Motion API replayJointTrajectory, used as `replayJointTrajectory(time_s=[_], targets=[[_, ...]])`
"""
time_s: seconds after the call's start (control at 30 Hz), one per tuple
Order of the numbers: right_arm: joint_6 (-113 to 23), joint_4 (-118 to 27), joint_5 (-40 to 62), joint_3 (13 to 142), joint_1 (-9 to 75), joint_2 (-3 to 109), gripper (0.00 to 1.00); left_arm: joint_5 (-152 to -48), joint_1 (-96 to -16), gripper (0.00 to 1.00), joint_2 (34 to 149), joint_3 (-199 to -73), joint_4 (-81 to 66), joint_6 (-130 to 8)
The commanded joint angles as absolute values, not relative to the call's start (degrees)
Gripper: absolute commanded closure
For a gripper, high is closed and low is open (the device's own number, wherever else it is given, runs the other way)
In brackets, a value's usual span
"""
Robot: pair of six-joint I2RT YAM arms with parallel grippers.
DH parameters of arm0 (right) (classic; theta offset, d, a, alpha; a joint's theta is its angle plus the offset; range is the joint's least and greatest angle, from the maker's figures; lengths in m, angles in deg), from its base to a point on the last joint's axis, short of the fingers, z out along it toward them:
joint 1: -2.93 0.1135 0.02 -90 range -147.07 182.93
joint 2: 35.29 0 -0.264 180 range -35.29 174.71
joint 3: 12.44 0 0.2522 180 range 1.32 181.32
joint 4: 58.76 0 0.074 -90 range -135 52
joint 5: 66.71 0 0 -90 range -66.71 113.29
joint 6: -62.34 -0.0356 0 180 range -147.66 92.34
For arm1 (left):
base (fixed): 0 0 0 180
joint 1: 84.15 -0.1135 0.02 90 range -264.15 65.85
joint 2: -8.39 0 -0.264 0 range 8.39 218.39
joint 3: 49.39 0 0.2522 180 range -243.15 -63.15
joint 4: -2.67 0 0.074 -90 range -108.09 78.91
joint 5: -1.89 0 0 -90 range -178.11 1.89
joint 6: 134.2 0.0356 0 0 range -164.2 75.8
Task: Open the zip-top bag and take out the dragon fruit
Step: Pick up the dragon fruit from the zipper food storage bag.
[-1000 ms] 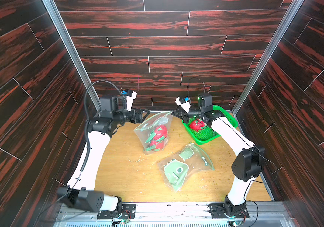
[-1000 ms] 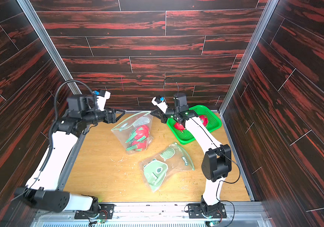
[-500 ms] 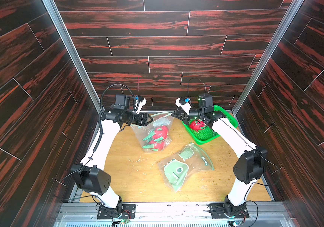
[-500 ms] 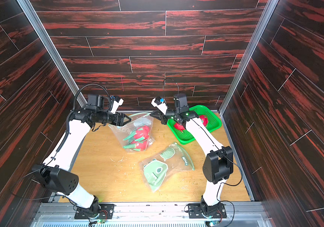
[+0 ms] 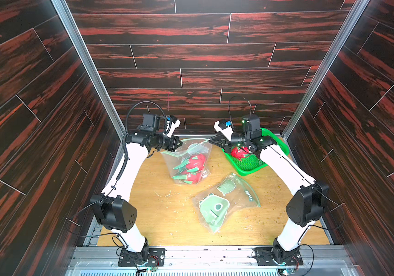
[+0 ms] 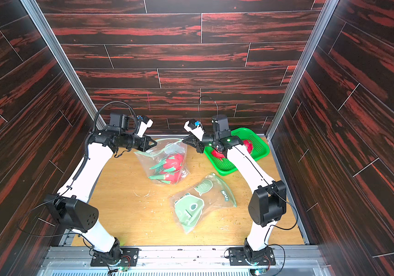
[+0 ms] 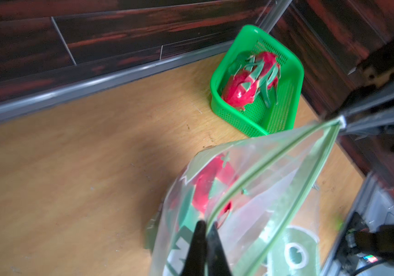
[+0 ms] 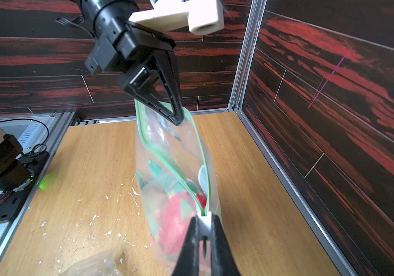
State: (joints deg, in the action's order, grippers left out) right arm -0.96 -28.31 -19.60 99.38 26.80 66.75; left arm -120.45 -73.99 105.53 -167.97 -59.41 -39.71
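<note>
Item: zip-top bag, held up by both ends of its mouth.
Left gripper and right gripper each pinched shut on the rim; dragon fruit inside, below and between them.

Enclosed cell. Back wall, left wall and right wall are all dark plank panelling with red streaks, slightly glossy. Aluminium corner posts stand at both back corners. The floor is a light wooden tabletop with scattered white flecks. A grey metal rail runs along the near edge. Bright, even light.
</note>
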Motion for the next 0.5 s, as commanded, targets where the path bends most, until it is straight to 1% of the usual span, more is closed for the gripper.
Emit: replayJointTrajectory(time_s=[0.0, 0.13, 0.23, 0.37, 0.47], targets=[[-3.4, -30.5, -21.3, 100.1, 26.9, 64.0, 0.99, -120.1, -73.9, 1.00, 104.2, -168.6, -58.4, -41.7], [-5.9, -30.2, -22.5, 101.1, 26.9, 64.3, 0.94, -119.6, -74.0, 1.00, 101.4, -166.5, -53.9, -46.4], [-8.5, -29.2, -22.4, 102.8, 26.9, 64.5, 0.82, -119.3, -73.9, 1.00, 98.9, -164.3, -51.2, -49.8], [-13.8, -25.8, -18.8, 106.5, 26.9, 64.6, 0.66, -116.8, -73.8, 1.00, 95.0, -161.4, -45.5, -56.2], [-17.7, -22.9, -18.9, 110.0, 26.9, 64.8, 0.61, -115.9, -73.8, 1.00, 92.3, -159.5, -40.8, -60.1]])
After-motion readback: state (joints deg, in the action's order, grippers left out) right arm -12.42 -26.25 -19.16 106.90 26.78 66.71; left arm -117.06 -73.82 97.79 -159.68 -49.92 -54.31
